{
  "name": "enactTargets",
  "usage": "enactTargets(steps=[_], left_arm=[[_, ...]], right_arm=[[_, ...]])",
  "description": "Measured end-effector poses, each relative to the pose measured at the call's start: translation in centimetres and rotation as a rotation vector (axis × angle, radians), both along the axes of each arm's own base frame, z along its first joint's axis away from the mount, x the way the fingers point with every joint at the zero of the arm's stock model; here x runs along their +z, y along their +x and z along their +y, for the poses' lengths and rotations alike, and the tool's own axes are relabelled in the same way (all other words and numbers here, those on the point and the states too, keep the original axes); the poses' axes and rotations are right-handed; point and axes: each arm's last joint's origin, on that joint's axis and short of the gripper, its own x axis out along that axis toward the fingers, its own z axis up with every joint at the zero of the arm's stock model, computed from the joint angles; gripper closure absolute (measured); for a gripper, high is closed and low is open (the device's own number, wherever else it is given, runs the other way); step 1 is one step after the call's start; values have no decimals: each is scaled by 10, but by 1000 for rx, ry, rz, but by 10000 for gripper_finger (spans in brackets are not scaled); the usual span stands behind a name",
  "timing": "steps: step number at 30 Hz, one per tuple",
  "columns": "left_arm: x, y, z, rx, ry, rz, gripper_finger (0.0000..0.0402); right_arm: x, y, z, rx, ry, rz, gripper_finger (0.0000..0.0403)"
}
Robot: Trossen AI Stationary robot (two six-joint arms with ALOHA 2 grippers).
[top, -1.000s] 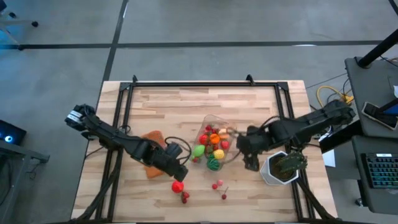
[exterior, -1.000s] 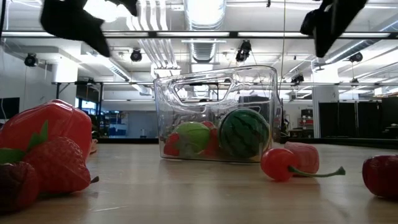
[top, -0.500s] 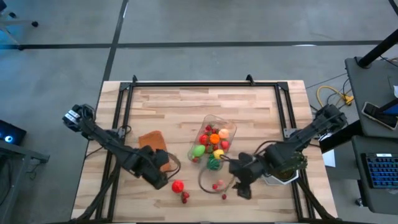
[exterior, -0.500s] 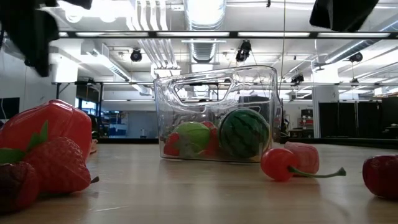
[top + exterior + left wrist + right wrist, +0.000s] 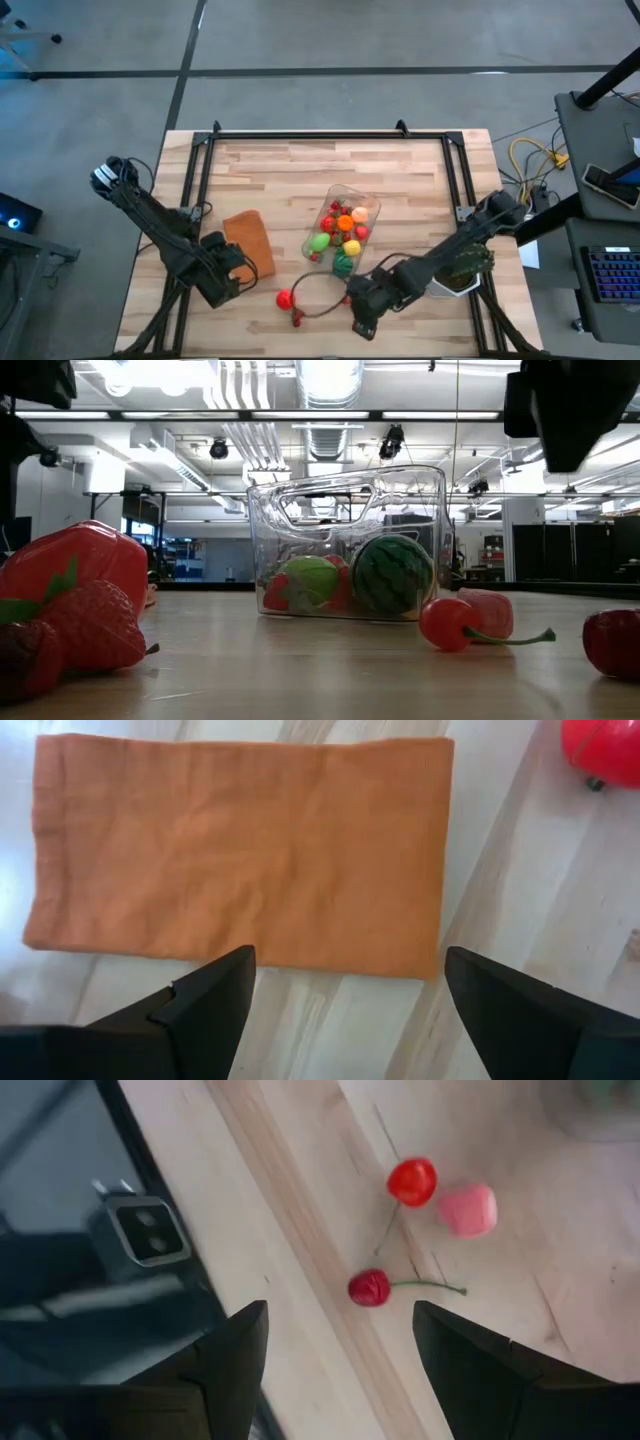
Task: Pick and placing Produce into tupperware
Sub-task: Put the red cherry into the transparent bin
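The tupperware (image 5: 342, 232) stands near the centre of the wooden surface (image 5: 290, 170) in the high view, slightly right of the middle. It holds several pieces of produce: a dark green striped melon (image 5: 343, 263) at its lower end, a light green fruit (image 5: 319, 242), and yellow, orange and red pieces above these. In the low view the tupperware (image 5: 348, 540) appears at frame centre, upright, with the melon (image 5: 392, 575) and the light green fruit (image 5: 308, 581) visible through its clear wall.

Loose produce lies below the tupperware in the high view. A red fruit (image 5: 285, 298) lies at lower centre, with a smaller dark red piece (image 5: 298, 319) just below it. In the right wrist view two cherries (image 5: 412, 1181) and a pink piece (image 5: 467, 1210) lie on the surface, near one another. In the low view a cherry (image 5: 447, 624) with a stem lies right of the tupperware, just in front of the pink piece (image 5: 490, 611); a large red fruit (image 5: 78, 568) and a strawberry (image 5: 88, 626) fill the lower left.

The right gripper (image 5: 362, 318) hovers at lower centre-right of the high view; its fingers (image 5: 235, 1360) stand apart and hold nothing. The left gripper (image 5: 222, 283) is at the lower left, just beside a flat orange cloth (image 5: 250, 244); its fingers (image 5: 210, 1000) stand wide and empty. A white plant pot (image 5: 447, 278) stands at the lower right.
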Motion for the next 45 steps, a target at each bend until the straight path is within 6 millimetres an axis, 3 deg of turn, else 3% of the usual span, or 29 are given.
enactTargets(steps=[10,17,32,38,45], left_arm=[[-21,-9,8,-6,10,8,91],[-31,-11,11,-5,53,23,91],[-35,-11,12,-2,72,-4,91],[-35,-11,12,-6,75,-1,91],[-37,-12,13,-6,80,3,91]], right_arm=[[-22,9,31,191,-183,183,161],[-29,14,46,209,-232,149,161],[-55,22,48,211,-273,114,161],[-54,22,48,198,-265,120,161],[-38,15,44,191,-279,233,161]])
